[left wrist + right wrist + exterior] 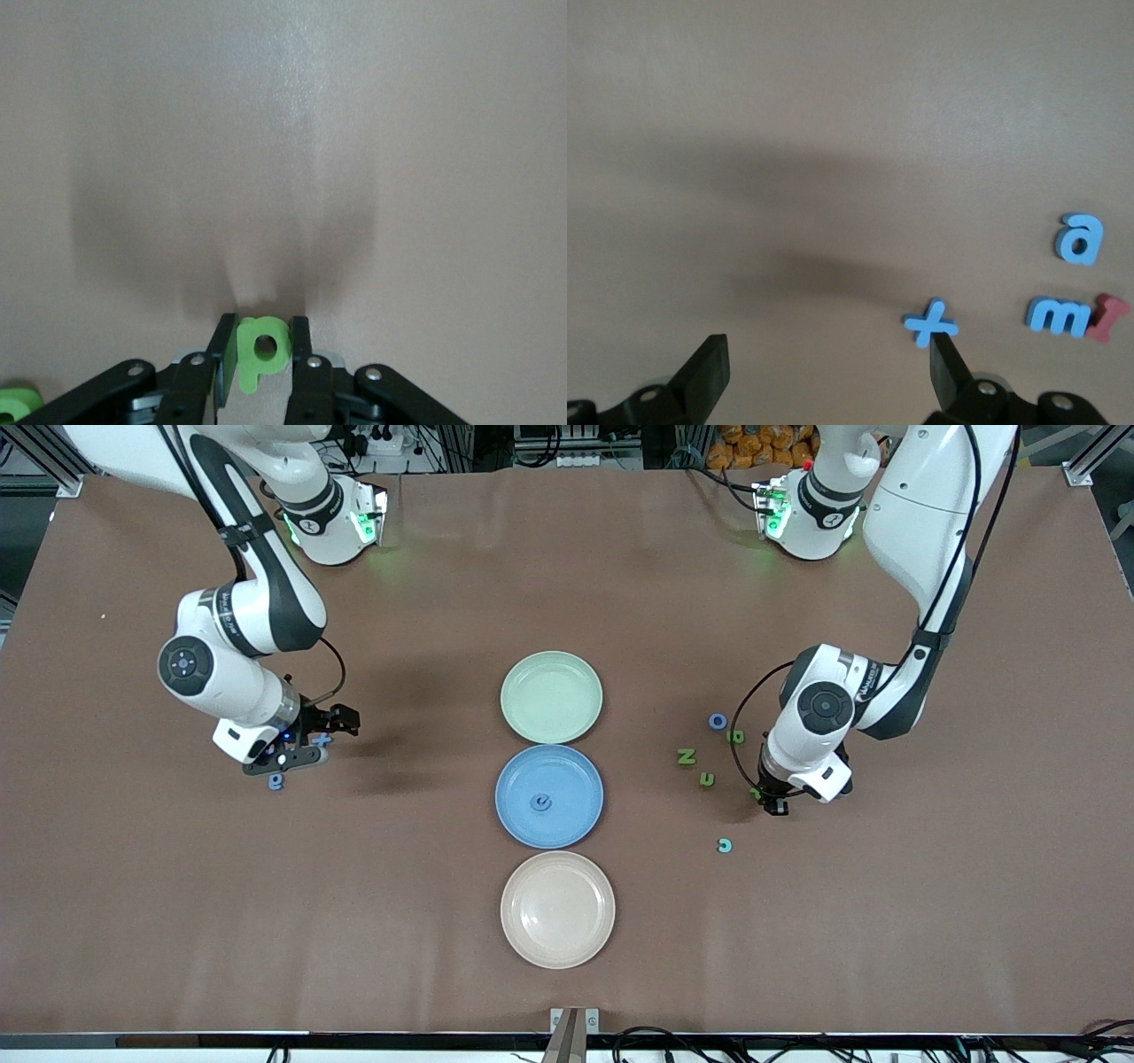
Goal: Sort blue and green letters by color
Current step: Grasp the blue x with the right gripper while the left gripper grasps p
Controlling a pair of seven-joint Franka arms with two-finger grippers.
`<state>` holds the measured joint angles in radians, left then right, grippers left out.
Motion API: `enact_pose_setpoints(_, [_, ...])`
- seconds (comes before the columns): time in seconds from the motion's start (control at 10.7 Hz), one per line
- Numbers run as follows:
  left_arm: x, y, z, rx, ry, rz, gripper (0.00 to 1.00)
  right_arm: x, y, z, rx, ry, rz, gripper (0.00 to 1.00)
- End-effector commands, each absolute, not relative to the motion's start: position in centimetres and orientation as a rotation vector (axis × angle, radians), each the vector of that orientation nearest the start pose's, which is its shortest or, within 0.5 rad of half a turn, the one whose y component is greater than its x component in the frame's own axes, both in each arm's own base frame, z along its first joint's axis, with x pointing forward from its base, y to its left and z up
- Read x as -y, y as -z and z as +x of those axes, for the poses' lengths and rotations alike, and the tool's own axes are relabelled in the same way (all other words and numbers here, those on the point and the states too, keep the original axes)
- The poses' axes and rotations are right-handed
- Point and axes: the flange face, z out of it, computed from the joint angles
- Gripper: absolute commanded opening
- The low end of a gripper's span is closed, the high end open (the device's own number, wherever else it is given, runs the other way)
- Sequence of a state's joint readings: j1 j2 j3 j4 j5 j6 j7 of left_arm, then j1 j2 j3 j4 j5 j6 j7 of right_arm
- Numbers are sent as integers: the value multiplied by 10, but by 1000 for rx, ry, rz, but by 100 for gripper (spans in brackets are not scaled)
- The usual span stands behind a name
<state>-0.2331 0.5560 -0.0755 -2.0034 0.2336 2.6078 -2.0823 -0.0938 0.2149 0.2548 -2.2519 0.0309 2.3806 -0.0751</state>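
Left hand [263,354] is down at the counter [425,921], fingers pinching a green letter [262,349] that lies flat between them. More green letters [687,757] lie nearby, toward the left arm's end. Right hand [828,372] hangs spread wide and empty over a blue plus sign [931,321]; blue letters [1079,239] sit beside it. Green plate [551,696] is empty; blue plate [549,795] holds one blue piece.

Risk: the letter is thin and held only by its edges, so it may twist or slip free on lifting.
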Motion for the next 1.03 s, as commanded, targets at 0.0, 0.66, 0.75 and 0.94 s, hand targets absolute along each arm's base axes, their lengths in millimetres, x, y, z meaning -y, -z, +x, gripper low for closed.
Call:
enact_pose_setpoints(0.0, [188, -191, 586, -2215, -183, 2162, 0, -56, -233, 492, 694, 44, -3040, 100])
enact_pose_setpoints(0.66, [308, -223, 554, -1847, -105, 2364, 0, -24, -172, 483, 945, 37, -2956, 77])
enact_pose_setpoints(0.75, [332, -229, 541, -1792, -87, 2390, 0, -21, -167, 481, 952, 25, -2955, 73])
enact_pose_setpoints(0.94, [388, -236, 504, -1677, -51, 2448, 0, -18, -163, 479, 989, 7, -2953, 65])
